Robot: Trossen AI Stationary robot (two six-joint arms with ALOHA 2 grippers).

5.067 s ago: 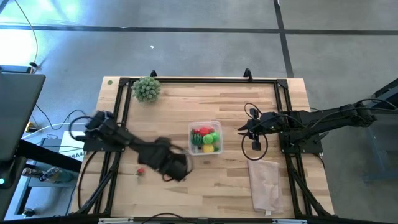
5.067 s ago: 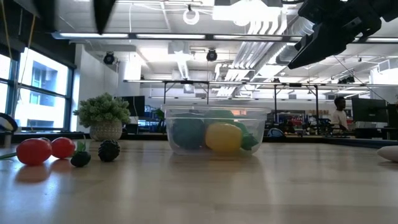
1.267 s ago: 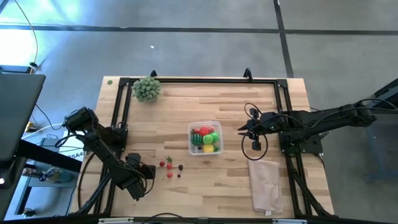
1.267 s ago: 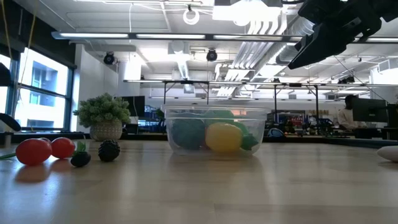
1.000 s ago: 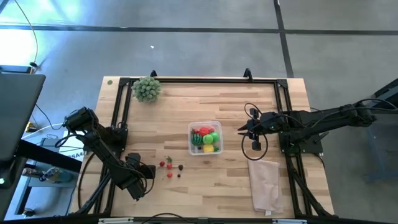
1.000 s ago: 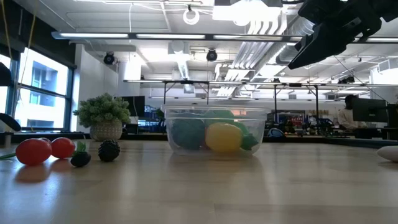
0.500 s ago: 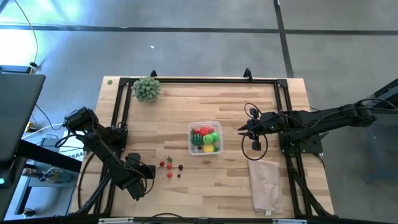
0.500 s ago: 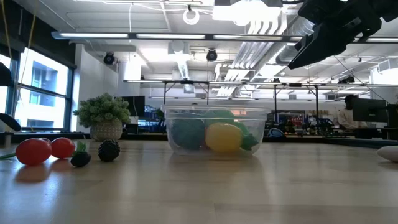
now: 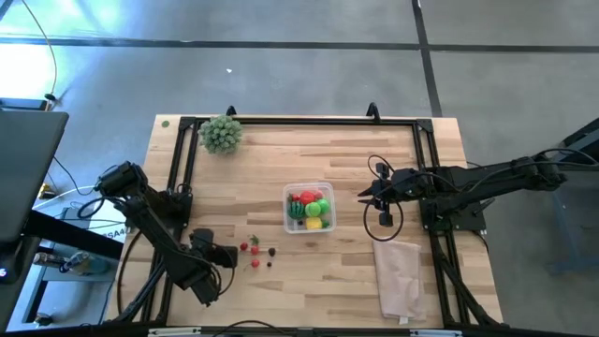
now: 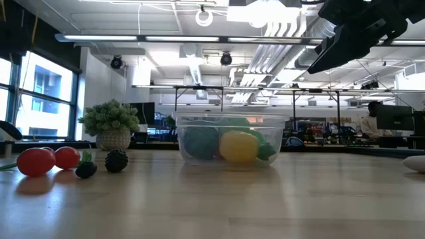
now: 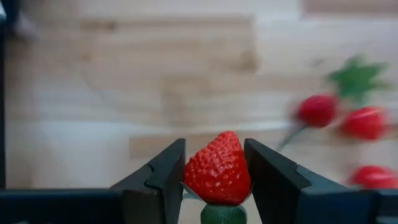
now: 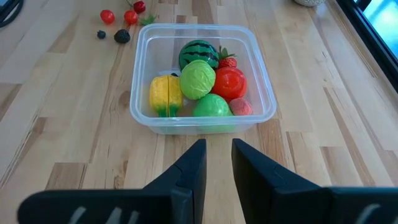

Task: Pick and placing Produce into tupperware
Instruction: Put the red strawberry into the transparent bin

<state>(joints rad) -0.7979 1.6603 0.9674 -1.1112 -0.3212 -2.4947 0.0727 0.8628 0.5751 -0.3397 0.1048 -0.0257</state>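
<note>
left gripper [image 11: 214,180] sits low at the near-left part of the table [image 9: 356,281], fingers clamped on a red strawberry [image 11: 217,168], tip pointing away from the wrist, green cap down between the fingers. just past it on the wood lie a few small red pieces [image 11: 364,121] with a green leaf [image 11: 356,76], blurred in the left wrist view. from above, the loose produce [image 9: 255,250] is a small cluster of red bits and dark berries just right of the left gripper [image 9: 223,255], near and left of the tupperware [image 9: 309,208].

tupperware stands around the middle of the table, clear, squarish, open on top. inside: striped dark green ball [image 12: 198,53], pale green ball [image 12: 197,79], red round fruit [image 12: 229,83], yellow piece [image 12: 165,94], another green piece [image 12: 211,106], small red bits at the edge.

right gripper [image 12: 216,165] hangs above the table right of the tupperware, pointed at it, fingers a narrow gap apart, holding nothing.

bushy pale-green plant [image 9: 220,133] at the far-left corner. folded beige cloth [image 9: 403,276] near right. low view shows two red balls [image 10: 48,160] and dark berries [image 10: 101,163] left of the container.
</note>
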